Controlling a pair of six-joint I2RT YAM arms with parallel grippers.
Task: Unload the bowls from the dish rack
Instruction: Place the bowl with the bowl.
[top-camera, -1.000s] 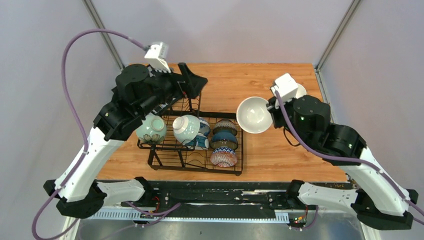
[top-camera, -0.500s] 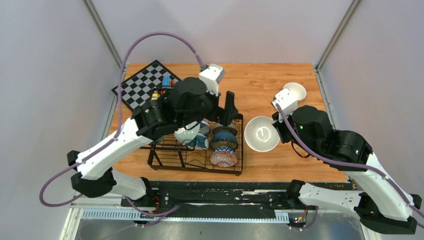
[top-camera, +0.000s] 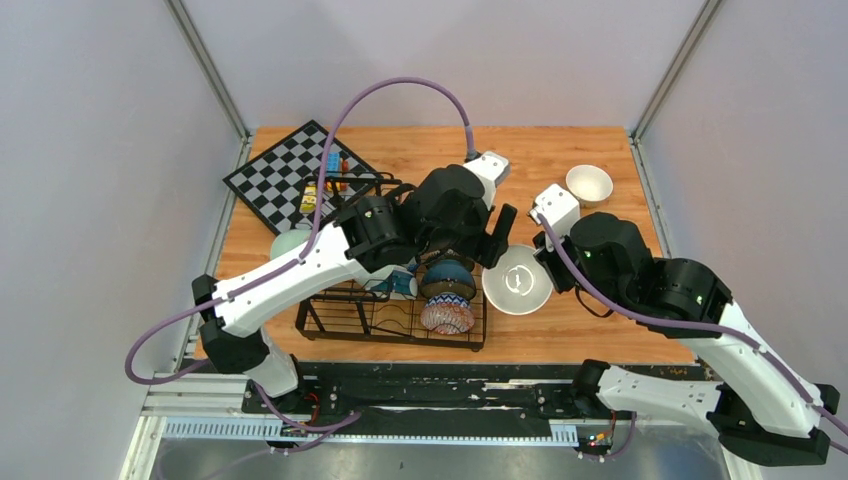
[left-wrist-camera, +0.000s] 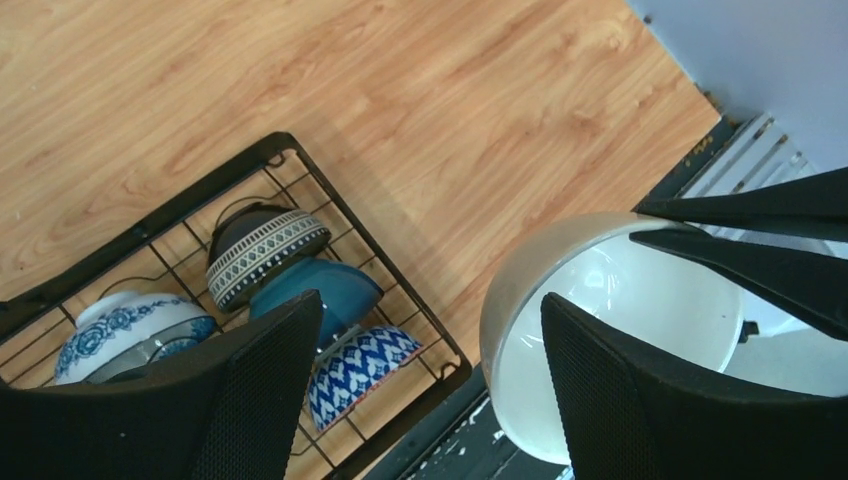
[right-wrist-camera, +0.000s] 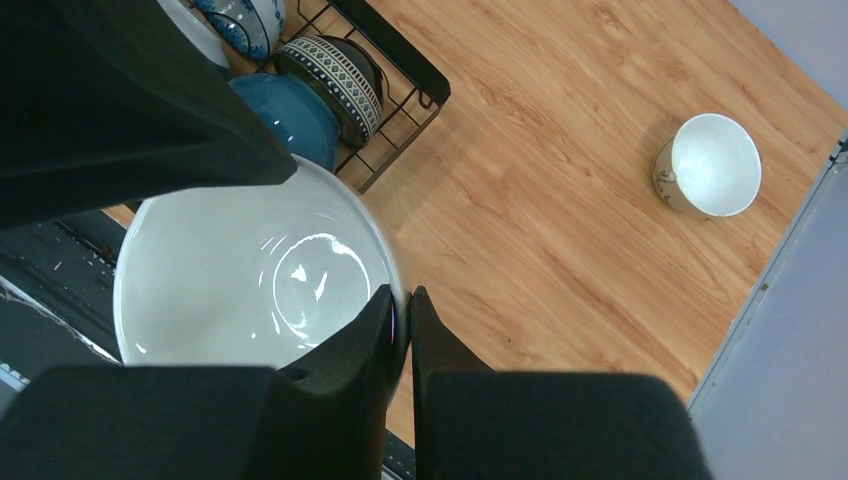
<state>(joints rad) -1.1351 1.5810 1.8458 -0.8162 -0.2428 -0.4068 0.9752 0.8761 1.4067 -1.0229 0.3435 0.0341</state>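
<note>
My right gripper (right-wrist-camera: 400, 305) is shut on the rim of a white bowl (right-wrist-camera: 250, 280), which hangs just right of the dish rack (top-camera: 390, 318). My left gripper (left-wrist-camera: 430, 390) is open and reaches across the rack. One finger (left-wrist-camera: 650, 400) is over the white bowl (left-wrist-camera: 600, 330), and the other finger (left-wrist-camera: 260, 400) is over the rack's corner (left-wrist-camera: 330, 215). In the rack stand a brown patterned bowl (left-wrist-camera: 262, 250), a teal bowl (left-wrist-camera: 320, 290), a blue-white bowl (left-wrist-camera: 365, 365) and a floral one (left-wrist-camera: 125, 325). A mint bowl (top-camera: 290, 240) shows at the rack's left.
A small cream bowl (top-camera: 588, 183) sits upright on the table at the far right. A chessboard (top-camera: 280, 170) with small coloured blocks (top-camera: 325, 178) lies at the far left. The left arm (top-camera: 330, 255) spans the rack and hides its middle.
The left arm swung from the rack's left across to the white bowl, uncovering the chessboard. The right arm carried the white bowl nearer and lower beside the rack.
</note>
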